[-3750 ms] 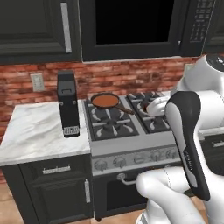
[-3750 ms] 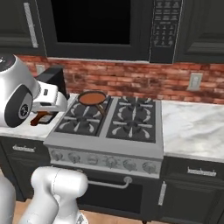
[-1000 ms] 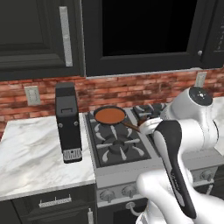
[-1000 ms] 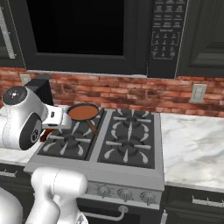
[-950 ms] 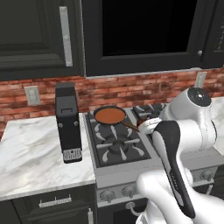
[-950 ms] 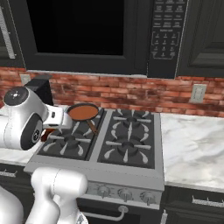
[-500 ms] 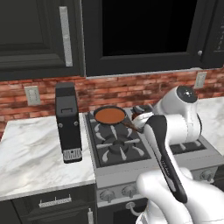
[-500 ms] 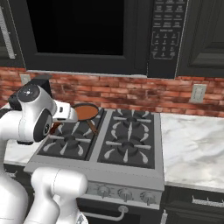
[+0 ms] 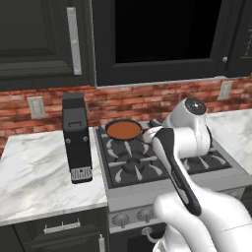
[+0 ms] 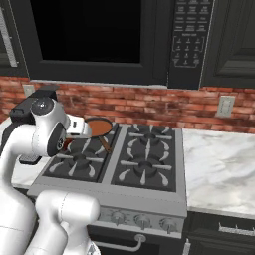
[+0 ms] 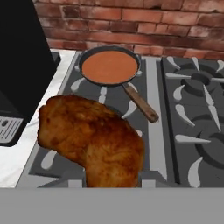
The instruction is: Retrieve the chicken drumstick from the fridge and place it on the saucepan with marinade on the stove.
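Firstly, in the left base view, the stove (image 9: 162,167) stands between two marble counters, under a dark microwave (image 9: 157,39). The saucepan with marinade (image 9: 124,130) sits on the rear left burner of the stove, full of orange-brown sauce. A black coffee machine (image 9: 78,138) stands on the counter (image 9: 34,177) just beside the left edge of the stove. The white arm rises over the front of the stove and its elbow covers the middle burners; the hand end reaches toward the saucepan from the right, but the fingers are hidden here.

Next, in the right base view, the same stove (image 10: 129,164) is seen from the other side. The saucepan (image 10: 99,127) is at the far left corner of the stove, its thin handle pointing toward the front. The arm bends over the left part of the stove, and its wrist lies just in front of the saucepan. A wall outlet (image 10: 225,106) is on the brick wall behind the right counter.

Finally, in the hand view, the chicken drumstick (image 11: 92,140) is large and close, golden brown, over the front left burner of the stove (image 11: 183,109), nearer to the camera than the saucepan (image 11: 110,66). The gripper is clenched on the drumstick, and its finger tips show on either side of the meat. The coffee machine (image 11: 19,65) stands to the left of the stove.
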